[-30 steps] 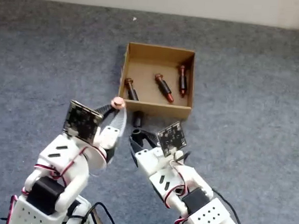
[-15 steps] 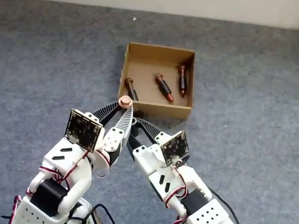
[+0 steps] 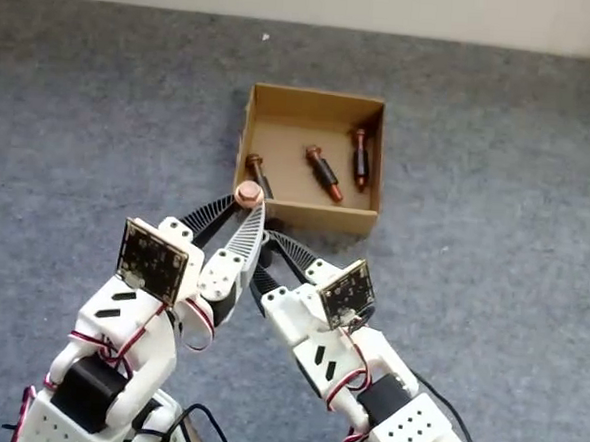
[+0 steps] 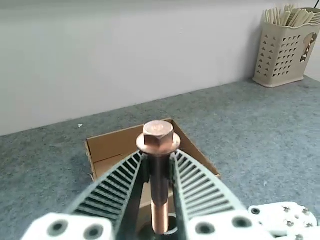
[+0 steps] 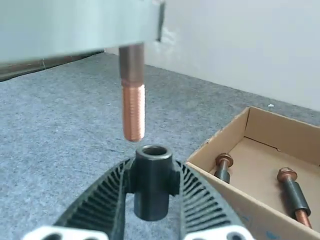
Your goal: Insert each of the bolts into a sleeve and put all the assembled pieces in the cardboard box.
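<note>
The bolt (image 4: 159,180) hangs upright, pinched in the left gripper (image 4: 158,156), tip just above the sleeve (image 5: 152,185) squeezed in the right gripper (image 5: 153,169). Both look hard, light and slippery; hold each by its middle.

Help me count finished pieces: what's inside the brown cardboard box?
Three copper bolts in black sleeves lie in the brown cardboard box. The floor strip behind its near wall is hidden.

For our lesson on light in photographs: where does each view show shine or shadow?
High view: soft, even light, no hard shadows on the carpet. Left wrist view: the bolt has a dull sheen on its head, no glare. Right wrist view: the sleeve catches a pale highlight along its rim.
</note>
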`<state>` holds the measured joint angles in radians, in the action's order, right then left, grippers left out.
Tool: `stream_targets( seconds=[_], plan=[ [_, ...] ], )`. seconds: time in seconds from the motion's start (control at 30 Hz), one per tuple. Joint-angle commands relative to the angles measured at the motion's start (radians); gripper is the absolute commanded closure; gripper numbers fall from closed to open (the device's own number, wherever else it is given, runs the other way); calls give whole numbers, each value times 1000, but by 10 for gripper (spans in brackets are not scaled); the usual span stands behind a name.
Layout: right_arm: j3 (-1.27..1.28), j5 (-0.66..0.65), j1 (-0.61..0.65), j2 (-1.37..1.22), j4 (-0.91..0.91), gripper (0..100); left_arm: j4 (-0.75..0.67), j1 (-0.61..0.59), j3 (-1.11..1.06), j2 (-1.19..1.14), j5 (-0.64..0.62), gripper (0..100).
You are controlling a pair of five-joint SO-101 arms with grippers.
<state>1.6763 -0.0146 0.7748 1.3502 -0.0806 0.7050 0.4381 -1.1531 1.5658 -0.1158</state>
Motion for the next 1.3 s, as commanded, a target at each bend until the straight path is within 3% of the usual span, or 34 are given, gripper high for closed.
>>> stream_targets(
  seconds=[0.0,0.17,0.4,0.63,1.1,1.27],
  plan=[
    [116,-11,7,18,-33,993,-31,33,62,1,-11,995],
    [116,-11,7,18,-33,993,-40,99,2,-1,-6,995],
    [116,-12,5,18,-36,993,-183,42,-101,-1,-5,995],
    [116,-12,-30,18,-41,993,-183,8,-107,7,-5,995],
    [116,-14,-33,18,-41,993,-117,53,-157,8,-6,994],
    [117,-11,-77,18,-41,993,-58,15,-159,7,-11,830]
  ],
)
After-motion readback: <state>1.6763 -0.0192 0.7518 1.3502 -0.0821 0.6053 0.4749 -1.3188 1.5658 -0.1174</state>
